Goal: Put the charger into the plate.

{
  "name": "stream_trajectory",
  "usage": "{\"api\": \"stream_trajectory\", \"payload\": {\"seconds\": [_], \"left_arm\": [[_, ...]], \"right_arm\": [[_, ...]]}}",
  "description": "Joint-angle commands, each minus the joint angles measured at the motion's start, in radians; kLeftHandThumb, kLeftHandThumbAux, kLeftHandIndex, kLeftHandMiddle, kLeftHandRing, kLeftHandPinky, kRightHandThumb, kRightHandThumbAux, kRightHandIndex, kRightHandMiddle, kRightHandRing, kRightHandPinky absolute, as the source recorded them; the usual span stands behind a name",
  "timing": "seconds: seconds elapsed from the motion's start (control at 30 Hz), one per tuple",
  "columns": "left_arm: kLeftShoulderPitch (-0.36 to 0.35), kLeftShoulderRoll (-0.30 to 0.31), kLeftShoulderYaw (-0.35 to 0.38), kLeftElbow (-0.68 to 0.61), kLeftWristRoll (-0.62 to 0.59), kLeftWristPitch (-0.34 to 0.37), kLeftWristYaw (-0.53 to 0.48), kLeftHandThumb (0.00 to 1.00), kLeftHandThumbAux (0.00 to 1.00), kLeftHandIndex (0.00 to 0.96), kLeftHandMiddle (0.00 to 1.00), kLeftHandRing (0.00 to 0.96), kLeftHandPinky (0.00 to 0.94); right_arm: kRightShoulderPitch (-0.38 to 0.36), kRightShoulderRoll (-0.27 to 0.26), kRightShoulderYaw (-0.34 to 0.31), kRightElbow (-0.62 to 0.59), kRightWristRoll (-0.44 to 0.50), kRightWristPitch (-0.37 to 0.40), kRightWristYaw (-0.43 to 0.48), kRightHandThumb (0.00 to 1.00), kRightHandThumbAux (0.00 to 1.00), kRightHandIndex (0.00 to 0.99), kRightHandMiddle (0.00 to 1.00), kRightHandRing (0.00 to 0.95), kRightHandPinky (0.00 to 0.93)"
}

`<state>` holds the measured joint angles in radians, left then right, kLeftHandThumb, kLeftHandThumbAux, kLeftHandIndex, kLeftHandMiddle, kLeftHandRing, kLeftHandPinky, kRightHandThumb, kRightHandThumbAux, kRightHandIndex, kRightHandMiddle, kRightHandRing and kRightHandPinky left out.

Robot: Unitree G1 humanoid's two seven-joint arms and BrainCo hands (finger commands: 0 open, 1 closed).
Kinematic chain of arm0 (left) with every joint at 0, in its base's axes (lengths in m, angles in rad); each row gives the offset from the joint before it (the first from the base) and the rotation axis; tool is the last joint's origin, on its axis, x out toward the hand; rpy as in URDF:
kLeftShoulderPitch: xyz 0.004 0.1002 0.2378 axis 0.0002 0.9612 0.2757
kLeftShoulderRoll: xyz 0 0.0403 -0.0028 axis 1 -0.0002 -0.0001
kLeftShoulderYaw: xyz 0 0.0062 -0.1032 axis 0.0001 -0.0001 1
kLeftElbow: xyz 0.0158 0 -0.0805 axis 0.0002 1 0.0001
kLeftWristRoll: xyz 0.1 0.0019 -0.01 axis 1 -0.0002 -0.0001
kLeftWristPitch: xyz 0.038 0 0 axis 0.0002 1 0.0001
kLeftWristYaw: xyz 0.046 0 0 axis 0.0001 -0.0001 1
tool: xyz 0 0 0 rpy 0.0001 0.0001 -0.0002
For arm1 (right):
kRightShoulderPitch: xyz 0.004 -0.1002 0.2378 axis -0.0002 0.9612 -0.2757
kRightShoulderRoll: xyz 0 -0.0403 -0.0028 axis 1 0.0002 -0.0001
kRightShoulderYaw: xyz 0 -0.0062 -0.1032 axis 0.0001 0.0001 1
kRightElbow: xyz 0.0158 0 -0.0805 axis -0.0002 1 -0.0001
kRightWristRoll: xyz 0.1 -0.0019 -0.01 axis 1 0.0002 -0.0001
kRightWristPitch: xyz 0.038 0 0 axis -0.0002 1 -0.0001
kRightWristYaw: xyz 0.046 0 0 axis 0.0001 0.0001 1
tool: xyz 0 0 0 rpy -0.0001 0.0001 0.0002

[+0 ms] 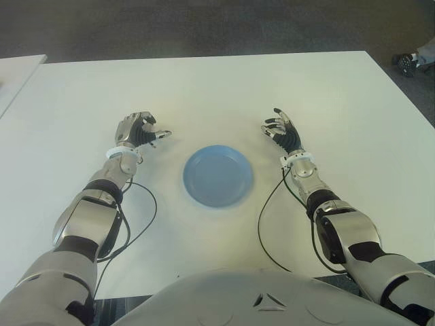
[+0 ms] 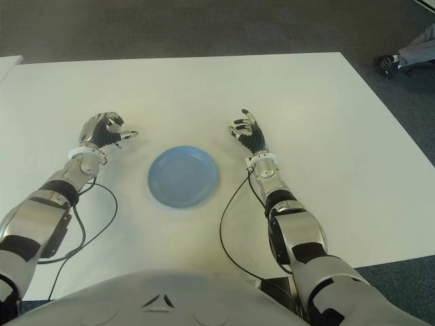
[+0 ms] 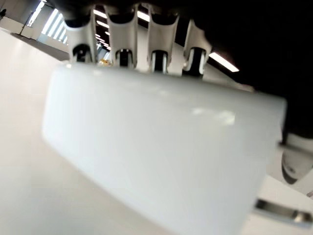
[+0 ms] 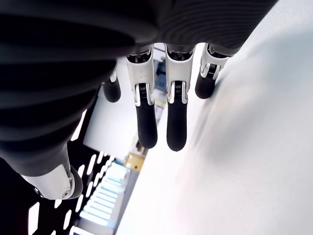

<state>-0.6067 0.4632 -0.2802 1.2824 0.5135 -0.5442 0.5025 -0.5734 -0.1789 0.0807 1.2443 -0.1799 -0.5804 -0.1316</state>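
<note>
A white blocky charger [image 3: 161,147] fills the left wrist view, with my left hand's fingers [image 3: 117,44] curled over its top. In the eye views the left hand [image 1: 139,130] shows curled on the white table [image 1: 217,88], left of the plate, and its fingers hide the charger. The round blue plate [image 1: 217,175] lies between my arms with nothing in it. My right hand [image 1: 280,129] shows to the right of the plate, its fingers [image 4: 146,122] spread and holding nothing.
Black cables [image 1: 268,224] run from both wrists across the table toward my body. A second white table edge [image 1: 17,68] shows at far left. A dark castor or shoe [image 1: 408,62] sits on the floor past the table's far right corner.
</note>
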Motion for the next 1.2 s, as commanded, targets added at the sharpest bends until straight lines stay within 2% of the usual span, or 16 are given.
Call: {"api": "stream_trajectory", "payload": {"seconds": [0.03, 0.33, 0.5, 0.63, 1.2], "left_arm": [[-0.017, -0.003, 0.009, -0.042, -0.009, -0.031, 0.006, 0.737, 0.693, 0.445, 0.832, 0.835, 0.840], [-0.023, -0.014, -0.013, -0.095, 0.017, -0.066, 0.042, 0.737, 0.693, 0.445, 0.835, 0.838, 0.833], [-0.010, -0.054, -0.046, -0.151, 0.050, -0.070, 0.064, 0.734, 0.694, 0.445, 0.830, 0.833, 0.819], [-0.005, -0.059, -0.058, -0.166, 0.060, -0.082, 0.055, 0.732, 0.695, 0.445, 0.828, 0.830, 0.815], [0.072, -0.087, -0.177, -0.344, 0.214, -0.159, 0.156, 0.723, 0.699, 0.444, 0.824, 0.828, 0.820]], "right_arm": [[0.077, 0.054, 0.026, 0.061, -0.025, 0.084, 0.066, 0.000, 0.644, 0.058, 0.319, 0.316, 0.277], [0.074, 0.057, 0.027, 0.063, -0.027, 0.089, 0.064, 0.000, 0.648, 0.053, 0.337, 0.322, 0.264], [0.071, 0.060, 0.027, 0.064, -0.028, 0.092, 0.061, 0.000, 0.652, 0.054, 0.334, 0.321, 0.266], [0.070, 0.062, 0.029, 0.063, -0.030, 0.093, 0.059, 0.000, 0.653, 0.056, 0.335, 0.321, 0.265], [0.064, 0.067, 0.034, 0.068, -0.032, 0.090, 0.047, 0.000, 0.632, 0.065, 0.319, 0.318, 0.288]]}}
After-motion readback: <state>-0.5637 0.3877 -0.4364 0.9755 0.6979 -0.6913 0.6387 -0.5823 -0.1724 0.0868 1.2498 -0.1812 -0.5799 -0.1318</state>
